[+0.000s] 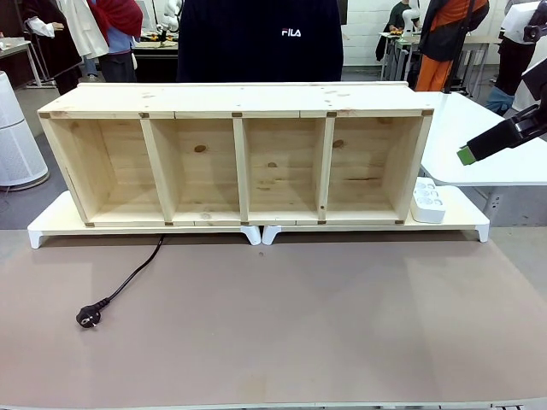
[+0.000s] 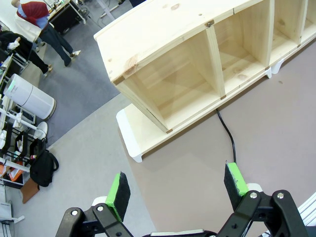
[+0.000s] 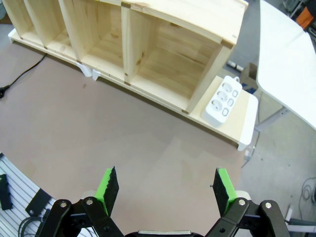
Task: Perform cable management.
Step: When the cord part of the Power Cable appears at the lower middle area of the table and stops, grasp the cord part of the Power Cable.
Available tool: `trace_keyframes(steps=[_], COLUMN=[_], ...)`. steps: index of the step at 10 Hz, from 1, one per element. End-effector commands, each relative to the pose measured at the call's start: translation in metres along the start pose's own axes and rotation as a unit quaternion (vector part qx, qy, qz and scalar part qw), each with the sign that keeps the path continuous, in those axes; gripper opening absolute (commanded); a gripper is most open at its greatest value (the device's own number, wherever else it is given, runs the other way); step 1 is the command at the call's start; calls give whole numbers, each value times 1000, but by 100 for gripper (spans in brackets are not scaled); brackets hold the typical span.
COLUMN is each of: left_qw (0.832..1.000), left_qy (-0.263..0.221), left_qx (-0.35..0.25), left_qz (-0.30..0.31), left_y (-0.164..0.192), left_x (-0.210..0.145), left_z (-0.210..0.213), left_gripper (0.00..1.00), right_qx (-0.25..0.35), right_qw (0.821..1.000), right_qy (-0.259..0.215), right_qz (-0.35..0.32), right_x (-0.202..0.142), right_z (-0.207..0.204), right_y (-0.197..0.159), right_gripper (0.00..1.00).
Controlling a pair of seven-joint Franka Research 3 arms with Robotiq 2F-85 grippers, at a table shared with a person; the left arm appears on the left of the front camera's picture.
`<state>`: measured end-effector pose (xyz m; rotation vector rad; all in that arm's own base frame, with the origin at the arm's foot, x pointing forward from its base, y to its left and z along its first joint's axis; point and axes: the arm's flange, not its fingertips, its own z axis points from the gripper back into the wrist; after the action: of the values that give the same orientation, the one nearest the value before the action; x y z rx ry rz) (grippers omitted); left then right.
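On matte brown mat (image 1: pixel 299 333), thin glossy cable (image 1: pixel 130 282) curving, left tool (image 2: pixel 177 190) and right tool (image 3: pixel 165 190) spread.

right gripper (image 3: pixel 165 190) spread wide, wooden shelf (image 3: pixel 168 49), power strip (image 3: pixel 223 98), cable (image 3: pixel 22 74)

Left claw (image 2: pixel 177 190) and right claw (image 3: pixel 165 190) both hang with jaws spread wide.
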<state>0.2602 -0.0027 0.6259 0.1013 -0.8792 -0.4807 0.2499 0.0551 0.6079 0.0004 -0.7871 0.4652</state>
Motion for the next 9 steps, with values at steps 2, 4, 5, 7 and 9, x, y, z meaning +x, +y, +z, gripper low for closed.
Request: trace_keyframes(steps=[2,4,5,7,9], left_qw=[1000,1000,1000,1000,1000], left_qy=[-1,-1,-1,-1,-1], left_qx=[1,1,1,1,1], left_qz=[0,0,0,0,0], left_y=[0,0,0,0,0], left_x=[0,0,0,0,0], left_z=[1,1,1,1,1], left_gripper=[100,100,100,100,100], right_qx=[0,0,0,0,0], right_qw=[1000,1000,1000,1000,1000], right_qy=[1,1,1,1,1], right_qz=[0,0,0,0,0], right_x=[0,0,0,0,0], right_z=[-1,-1,-1,-1,-1], right_y=[0,0,0,0,0], right_gripper=[100,100,100,100,100])
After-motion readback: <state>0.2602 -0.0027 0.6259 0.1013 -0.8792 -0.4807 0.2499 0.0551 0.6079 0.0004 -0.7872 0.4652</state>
